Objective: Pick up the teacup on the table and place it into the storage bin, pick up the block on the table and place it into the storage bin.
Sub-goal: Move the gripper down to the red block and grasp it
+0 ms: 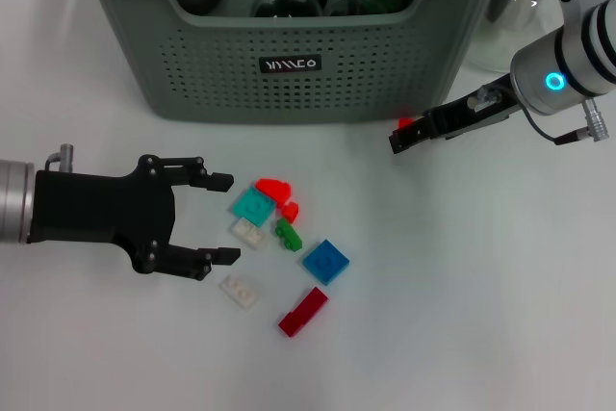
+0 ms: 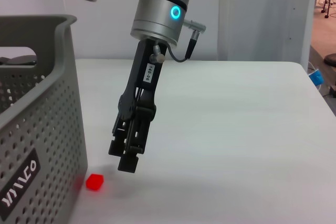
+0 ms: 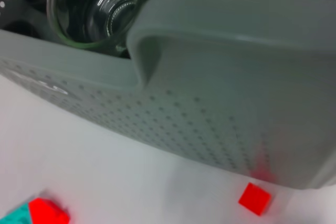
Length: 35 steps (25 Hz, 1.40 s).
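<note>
The right gripper (image 1: 397, 138) hangs low over the table just in front of the storage bin (image 1: 289, 55), near its right corner, fingers wide open and holding nothing. A small red block (image 2: 95, 182) lies on the table beside the fingertips, close against the bin wall. The left gripper (image 1: 224, 218) hovers with fingers spread wide, right next to a scatter of blocks: teal (image 1: 252, 205), blue (image 1: 325, 261), green (image 1: 288, 234), white (image 1: 240, 291) and red (image 1: 302, 311). Glass cups (image 3: 94, 11) sit inside the bin
</note>
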Tool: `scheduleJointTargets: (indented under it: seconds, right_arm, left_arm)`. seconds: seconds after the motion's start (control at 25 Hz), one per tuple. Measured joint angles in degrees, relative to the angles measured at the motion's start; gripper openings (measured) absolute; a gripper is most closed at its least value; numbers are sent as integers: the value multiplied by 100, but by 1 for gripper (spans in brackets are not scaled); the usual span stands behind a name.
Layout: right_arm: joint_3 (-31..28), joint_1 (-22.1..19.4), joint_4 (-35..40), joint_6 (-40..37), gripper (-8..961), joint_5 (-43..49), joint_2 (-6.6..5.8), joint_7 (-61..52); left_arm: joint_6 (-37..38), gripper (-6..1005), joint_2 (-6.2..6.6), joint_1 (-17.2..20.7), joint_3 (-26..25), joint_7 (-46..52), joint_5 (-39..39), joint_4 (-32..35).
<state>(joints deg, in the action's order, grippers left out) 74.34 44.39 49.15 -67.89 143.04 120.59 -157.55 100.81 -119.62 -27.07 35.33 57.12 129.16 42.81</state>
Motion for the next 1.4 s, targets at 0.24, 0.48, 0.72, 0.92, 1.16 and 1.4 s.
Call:
scheduleJointTargets:
  seconds: [0.24, 0.48, 0.72, 0.92, 1.16, 1.4]
  right_arm:
    - [106, -6, -8, 113, 914, -133, 0, 40]
    - [251, 2, -142, 295, 914, -221, 0, 48]
    - [301, 12, -219, 419, 914, -241, 8, 49]
    - [334, 12, -229, 480, 915, -288, 8, 62]
    - [368, -2, -291, 570, 915, -306, 9, 67]
    - [434, 1, -337, 639, 915, -323, 16, 66]
  left_arm:
    - [5, 829, -1, 8, -10, -7, -3, 0]
    - [1, 829, -14, 11, 3, -18, -20, 0]
    - [0, 829, -22, 9, 2, -26, -19, 0]
    - [0, 829, -25, 9, 0, -27, -10, 0]
    - [0, 829, -34, 9, -3, -26, -5, 0]
    - [0, 830, -35, 9, -10, -41, -6, 0]
